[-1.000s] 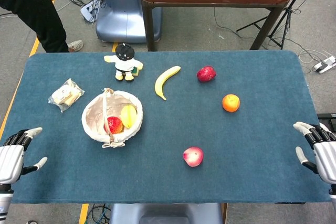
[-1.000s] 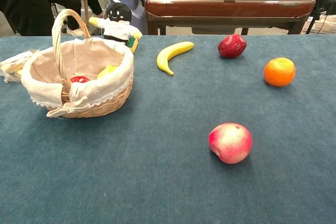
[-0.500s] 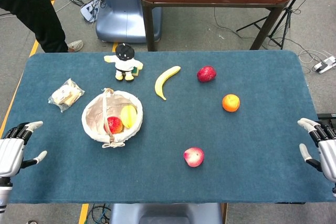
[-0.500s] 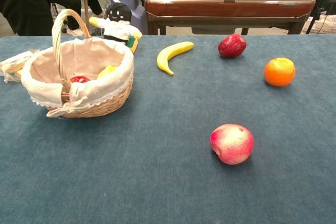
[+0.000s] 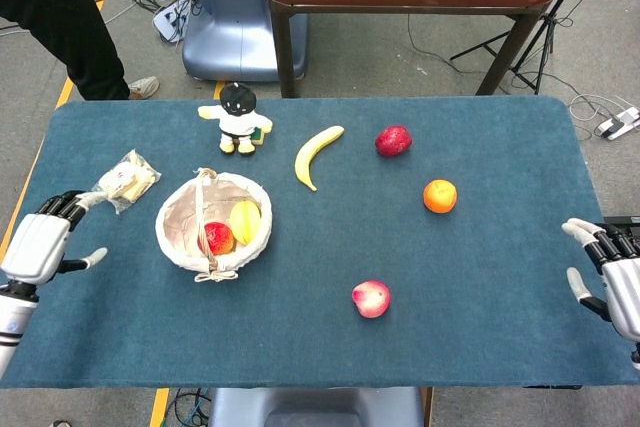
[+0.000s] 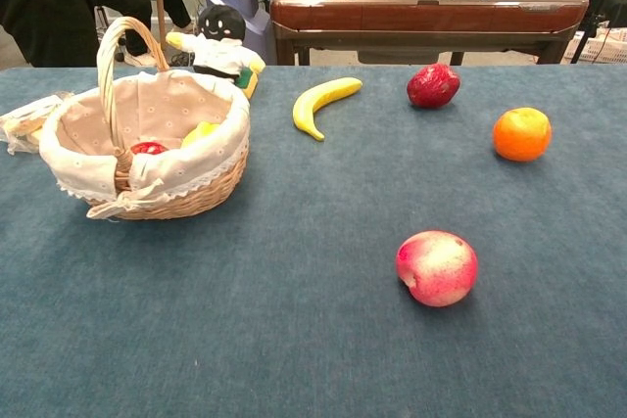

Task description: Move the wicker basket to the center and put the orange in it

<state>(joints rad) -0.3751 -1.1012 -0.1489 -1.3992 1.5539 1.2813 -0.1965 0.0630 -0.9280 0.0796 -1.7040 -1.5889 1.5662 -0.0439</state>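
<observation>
- Seen from the head camera: wicker basket (image 5: 213, 224) resting left of centre on the blue counter (image 5: 330, 337), handle arched over a pale cloth lining.
- Inside the basket, a red fruit (image 5: 217, 238) and a yellow fruit (image 5: 245, 221), side by side.
- Orange (image 5: 440, 195) sitting on the counter's right half, well apart from the basket, untouched.
- Dark red fruit (image 5: 393, 140) just beyond the orange toward the far edge; banana (image 5: 316, 155) between that fruit and the basket's far side.
- Pink peach-like fruit (image 5: 370, 299) alone nearer the front edge, right of the basket.
- Doll with a black head (image 5: 238, 117) standing at the far edge behind the basket; clear wrapped packet (image 5: 126, 180) lying left of the basket.
- Left robot hand (image 5: 42, 243) hovering at the counter's left edge, fingers spread wide and holding nothing; fingertips close to the packet, contact hard to judge from this angle.
- Right robot hand (image 5: 608, 272) at the right edge, fingers parted and empty, well apart from the orange.
- Neither robot hand visible in the chest camera.
</observation>
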